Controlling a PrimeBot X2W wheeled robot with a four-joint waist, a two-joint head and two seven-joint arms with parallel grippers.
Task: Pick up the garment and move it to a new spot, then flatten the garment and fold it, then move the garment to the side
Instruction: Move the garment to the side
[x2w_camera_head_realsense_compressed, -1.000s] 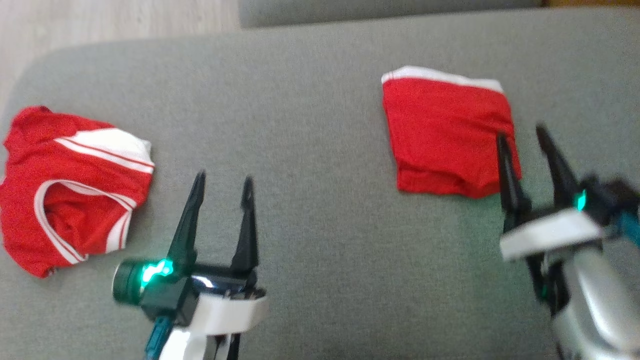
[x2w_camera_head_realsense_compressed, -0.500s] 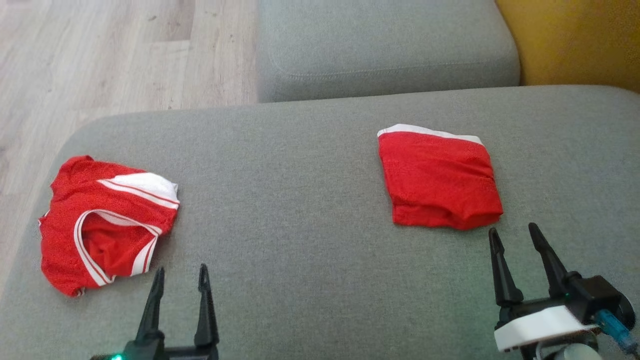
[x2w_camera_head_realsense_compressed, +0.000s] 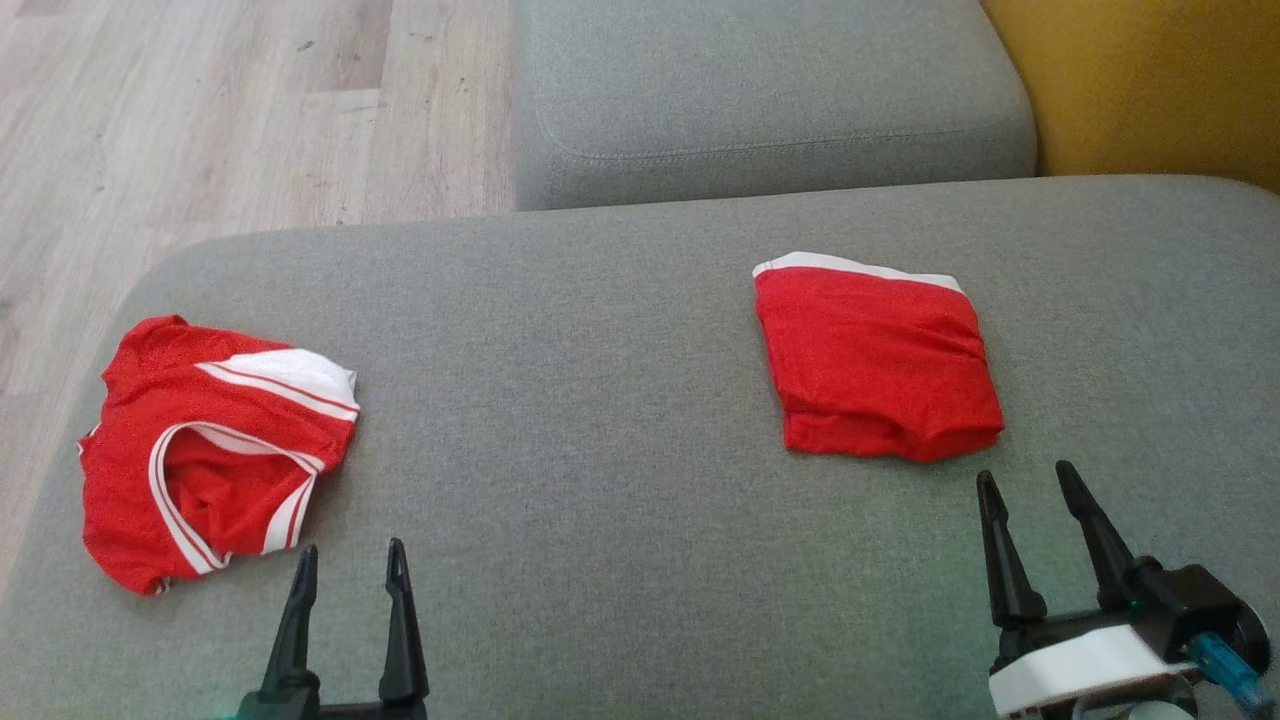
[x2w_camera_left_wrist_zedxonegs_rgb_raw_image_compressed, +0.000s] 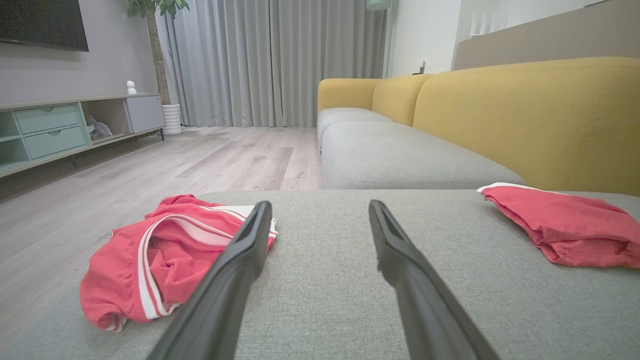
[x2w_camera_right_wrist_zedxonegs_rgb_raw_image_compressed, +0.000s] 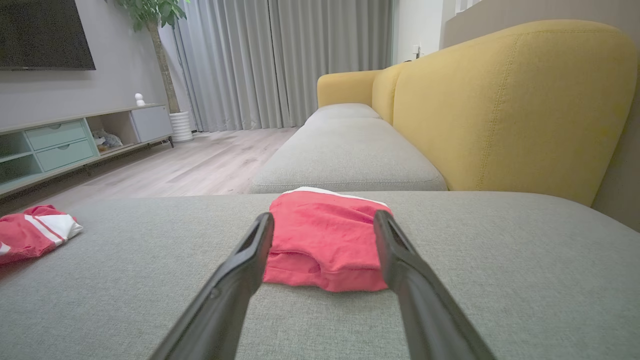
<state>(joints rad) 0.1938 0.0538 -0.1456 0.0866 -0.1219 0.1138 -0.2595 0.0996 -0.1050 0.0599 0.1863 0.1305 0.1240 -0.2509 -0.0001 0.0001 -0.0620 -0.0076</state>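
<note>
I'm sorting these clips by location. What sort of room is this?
Most likely a home living room: a yellow-backed sofa, a wall-mounted TV above a low cabinet, and floor-length curtains.

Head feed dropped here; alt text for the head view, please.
A folded red garment lies right of centre on a grey cushion; a crumpled red garment with white trim lies near its left end. The left claw and right claw sit open and empty at the bottom edge.
</note>
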